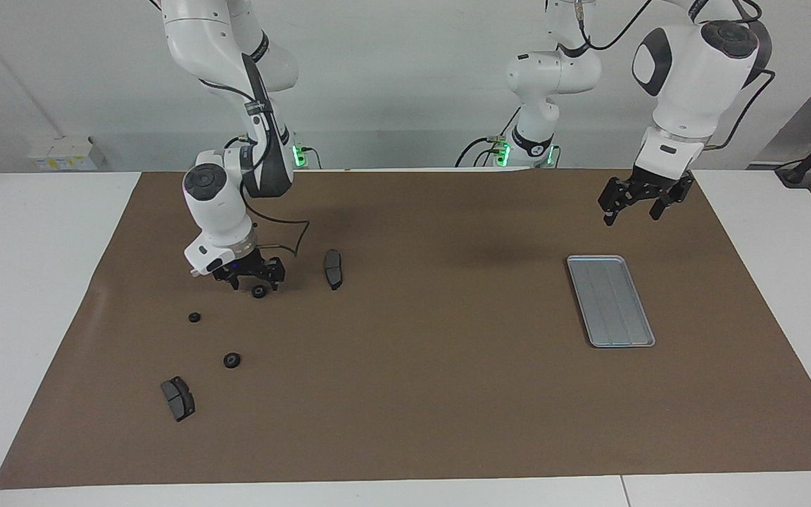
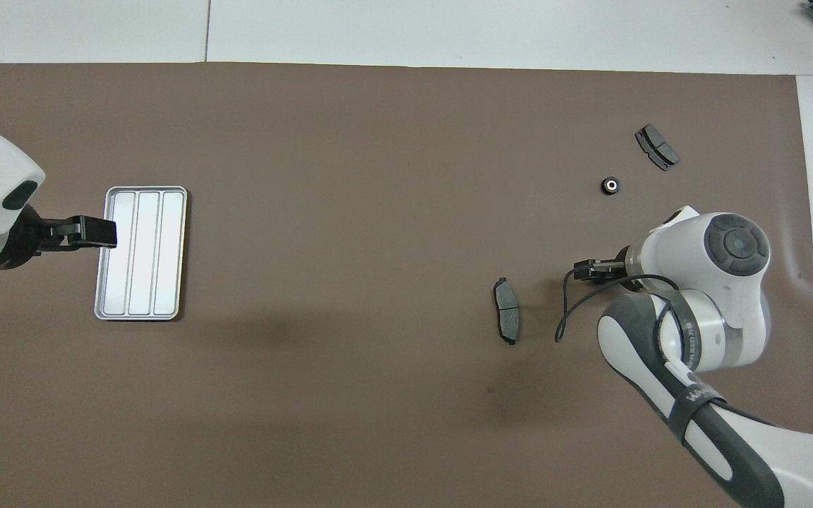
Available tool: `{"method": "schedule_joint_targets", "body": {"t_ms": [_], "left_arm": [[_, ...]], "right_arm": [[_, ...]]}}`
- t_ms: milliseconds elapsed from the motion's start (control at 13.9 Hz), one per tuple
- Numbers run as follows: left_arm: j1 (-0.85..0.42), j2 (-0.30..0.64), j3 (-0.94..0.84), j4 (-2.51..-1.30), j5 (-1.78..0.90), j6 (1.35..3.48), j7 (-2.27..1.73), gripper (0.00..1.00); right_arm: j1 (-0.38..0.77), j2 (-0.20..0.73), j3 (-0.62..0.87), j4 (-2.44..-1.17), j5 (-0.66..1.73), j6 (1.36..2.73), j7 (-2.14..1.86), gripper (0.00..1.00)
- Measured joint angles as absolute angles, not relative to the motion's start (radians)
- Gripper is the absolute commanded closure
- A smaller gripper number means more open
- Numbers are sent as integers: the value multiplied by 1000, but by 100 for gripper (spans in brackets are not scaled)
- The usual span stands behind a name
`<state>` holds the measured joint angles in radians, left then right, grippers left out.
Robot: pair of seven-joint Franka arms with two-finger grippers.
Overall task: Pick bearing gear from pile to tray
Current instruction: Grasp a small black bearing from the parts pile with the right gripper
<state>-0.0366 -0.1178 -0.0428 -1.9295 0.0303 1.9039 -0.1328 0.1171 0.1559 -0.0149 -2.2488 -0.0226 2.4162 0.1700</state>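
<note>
Small black round gear (image 1: 259,291), lying flat on the brown surface, straddled by the right gripper's fingertips. Two more black gears: (image 1: 194,317) and, white-centred, (image 1: 232,360); seen from overhead the latter lies at 12 o'clock of the first. Shallow silver-grey ribbed metal tray (image 1: 610,301), empty, flat, toward the left arm's end.

Brown-matted table (image 1: 405,394): tray (image 1: 610,301), scattered parts (image 1: 231,360)

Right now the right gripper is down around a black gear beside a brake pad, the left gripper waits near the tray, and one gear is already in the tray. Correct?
Not quite: the tray holds nothing, as the overhead view shows. The rest stands: the right gripper is down around a black gear beside a brake pad, and the left gripper waits near the tray.
</note>
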Motion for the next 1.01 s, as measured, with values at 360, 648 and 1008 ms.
{"method": "schedule_joint_targets", "body": {"t_ms": [360,648,1008], "left_arm": [[-37,-118,-43,-1932,30,1904,-133,0],[-37,-118,-43,-1932,30,1904,-133,0],[-37,-118,-44,-1932,30,1904,-133,0]], "right_arm": [[121,159,-15,-2251,-22,2425,172,26],[120,175,-15,-2253,-22,2449,172,30],[120,181,-15,-2253,-22,2451,175,92]]}}
